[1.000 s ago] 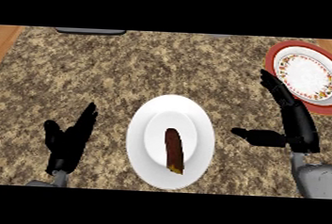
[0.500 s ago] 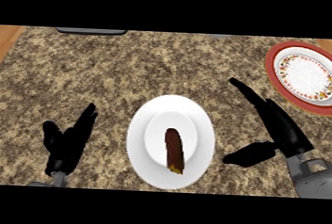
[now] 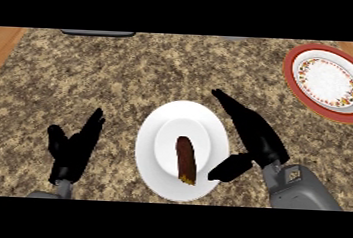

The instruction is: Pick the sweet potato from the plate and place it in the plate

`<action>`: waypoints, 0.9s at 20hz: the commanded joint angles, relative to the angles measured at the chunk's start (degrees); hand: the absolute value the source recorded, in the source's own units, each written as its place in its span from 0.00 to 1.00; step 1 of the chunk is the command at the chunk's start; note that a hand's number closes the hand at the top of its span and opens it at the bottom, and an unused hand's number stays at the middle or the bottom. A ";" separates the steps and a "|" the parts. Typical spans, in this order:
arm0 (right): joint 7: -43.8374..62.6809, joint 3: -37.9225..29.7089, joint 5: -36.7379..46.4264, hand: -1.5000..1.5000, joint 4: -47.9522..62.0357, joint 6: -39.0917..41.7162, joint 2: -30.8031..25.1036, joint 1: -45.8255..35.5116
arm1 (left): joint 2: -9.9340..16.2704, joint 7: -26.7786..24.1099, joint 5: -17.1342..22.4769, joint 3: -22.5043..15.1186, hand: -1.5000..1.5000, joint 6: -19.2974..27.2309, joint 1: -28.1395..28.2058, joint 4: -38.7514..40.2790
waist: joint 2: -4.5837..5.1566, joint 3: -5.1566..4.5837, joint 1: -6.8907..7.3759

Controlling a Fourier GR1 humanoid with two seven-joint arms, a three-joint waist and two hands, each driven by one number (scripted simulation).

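Sweet potato [image 3: 185, 159]: lying lengthwise on the white plate [image 3: 158, 140], slightly right of the plate's centre, one end toward the view's lower edge with a yellowish tip. Not touched by either robot hand.

White plate: resting on the speckled worktop [image 3: 137, 74], in the lower middle of the head view.

Right robot hand [image 3: 254, 134]: positioned at the white plate's right rim, just beside the sweet potato and to its right. Fingers straight and extended up and to the left, just outside the plate's upper right edge. Thumb spread toward the left, its tip over the plate's lower right rim, near the sweet potato's lower end but apart from it. Open; nothing held. Grey forearm [image 3: 298, 189] entering from the lower right.

Left robot hand [image 3: 71, 149]: at the lower left of the view, on the far side of the white plate from the right robot hand, well apart from the sweet potato. Fingers straight and pointing upward, thumb spread; open, holding nothing, at rest.

Red-rimmed plate [image 3: 294, 71]: at the upper right of the worktop, patterned inner ring, well apart from the white plate and from both robot hands.
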 commanded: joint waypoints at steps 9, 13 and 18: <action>6.25 4.14 8.22 0.00 1.37 3.63 12.55 3.38 | -3.17 -0.23 -3.38 1.07 0.50 -2.08 2.30 0.33 | 0.18 -0.19 -0.16; 3.67 2.58 10.54 0.00 2.79 5.80 13.32 4.86 | -4.94 -0.69 -4.19 3.30 0.50 -3.22 -0.97 5.02 | 0.21 -0.20 -0.30; 5.20 3.86 16.88 0.00 6.17 5.19 14.59 4.49 | -5.34 4.32 -6.42 1.62 0.50 -0.64 1.28 -3.23 | 0.16 -0.18 -0.17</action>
